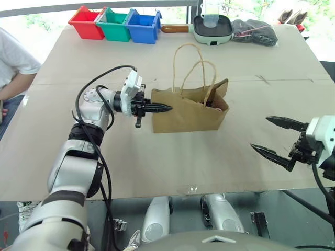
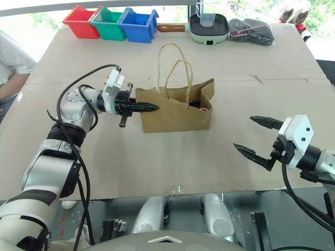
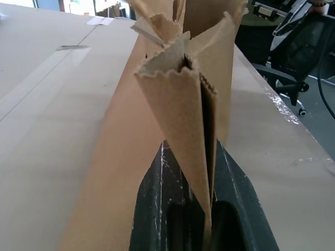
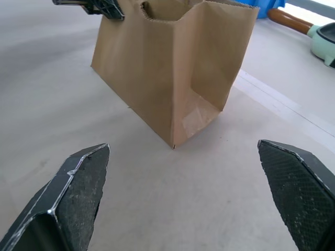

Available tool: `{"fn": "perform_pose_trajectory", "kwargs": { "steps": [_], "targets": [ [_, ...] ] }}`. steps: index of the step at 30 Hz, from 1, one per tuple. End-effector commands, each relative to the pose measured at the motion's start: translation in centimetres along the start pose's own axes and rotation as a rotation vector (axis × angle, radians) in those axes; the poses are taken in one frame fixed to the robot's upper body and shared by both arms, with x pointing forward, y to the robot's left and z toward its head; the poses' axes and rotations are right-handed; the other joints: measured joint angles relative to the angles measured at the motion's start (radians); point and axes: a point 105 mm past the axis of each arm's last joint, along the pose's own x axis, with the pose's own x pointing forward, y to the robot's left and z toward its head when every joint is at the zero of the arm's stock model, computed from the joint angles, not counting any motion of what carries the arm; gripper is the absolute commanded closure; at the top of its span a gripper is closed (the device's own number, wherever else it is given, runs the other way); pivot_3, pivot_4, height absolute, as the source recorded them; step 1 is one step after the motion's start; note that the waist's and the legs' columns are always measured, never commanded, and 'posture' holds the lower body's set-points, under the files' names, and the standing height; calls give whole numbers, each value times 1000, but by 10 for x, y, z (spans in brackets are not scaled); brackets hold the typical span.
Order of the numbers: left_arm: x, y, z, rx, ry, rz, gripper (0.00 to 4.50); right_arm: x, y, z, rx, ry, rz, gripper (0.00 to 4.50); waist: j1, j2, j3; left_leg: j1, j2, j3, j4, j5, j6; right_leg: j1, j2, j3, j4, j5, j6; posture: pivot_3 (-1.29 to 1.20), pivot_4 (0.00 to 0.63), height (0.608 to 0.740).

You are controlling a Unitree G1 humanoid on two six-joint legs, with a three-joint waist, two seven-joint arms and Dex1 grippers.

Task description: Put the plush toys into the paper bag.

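The brown paper bag (image 1: 183, 117) stands upright in the middle of the table, its two loop handles (image 1: 194, 68) raised. My left gripper (image 1: 167, 109) points level at the bag's left end and is shut on the folded rim there; the left wrist view shows the paper edge (image 3: 178, 99) pinched between the black fingers (image 3: 152, 209). Inside the bag's mouth at its right end shows a small red and white patch of a plush toy (image 2: 203, 108); the bag's walls hide the rest. My right gripper (image 1: 260, 133) hangs open and empty to the right of the bag (image 4: 167, 63), apart from it.
Red (image 1: 86, 23), green (image 1: 115, 25) and blue (image 1: 142, 26) bins line the far left edge. A pale green pan (image 1: 212, 29) and a black pouch (image 1: 255, 31) sit at the far right. A person in a white shirt (image 1: 13, 63) sits at the left.
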Motion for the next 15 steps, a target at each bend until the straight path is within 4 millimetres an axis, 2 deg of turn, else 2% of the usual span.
{"fn": "perform_pose_trajectory", "kwargs": {
  "steps": [1, 3, 4, 7, 9, 12, 15],
  "targets": [
    [-1, 2, 0, 27, 32, -3, 3941, 2, 2, 10, -37, -26, 20, 0, 1, 0, 0, 0, 0, 0, 0, 0, 0, 0, 0, 0, 0, 0, 0, 0, 150, 740],
    [-2, 3, 2, 29, 6, 10, 3443, 5, 5, 10, -34, -30, 37, 0, 1, 0, 0, 0, 0, 0, 1, 0, 0, 0, 0, 0, 0, 0, 0, 0, 150, 740],
    [-5, 3, 6, 31, -10, 16, 2881, 6, 5, 10, -33, -33, 43, 0, 1, 0, 0, 0, 0, 0, 1, 0, 0, 0, 0, 0, 0, 0, 0, 0, 150, 740],
    [-17, 3, 20, 20, -70, 47, 1650, 6, 6, 11, -31, -36, 59, 0, 0, 0, 0, 0, 0, 0, 1, 0, 0, 0, 0, 0, 0, 0, 0, 0, 150, 740],
    [-30, -5, 25, 8, -80, 62, 851, 3, 4, 11, -28, -33, 62, 0, -1, 0, 0, 0, 0, 0, 1, 0, 0, 0, 0, 0, 0, 0, 0, 0, 150, 740],
    [-55, -20, 37, -36, -117, 139, 851, -2, 0, 11, -20, -29, 66, 0, -9, 0, 0, 0, 1, 1, 0, 0, 0, 0, 0, 1, 1, 0, 0, 0, 150, 740],
    [-74, -35, 39, -85, -134, 261, 851, -10, -3, 9, -7, -15, 47, 0, -1, 0, 0, 0, 2, 0, 0, 0, 0, 0, 0, 0, 1, 0, 0, 0, 150, 740]
  ]
}}
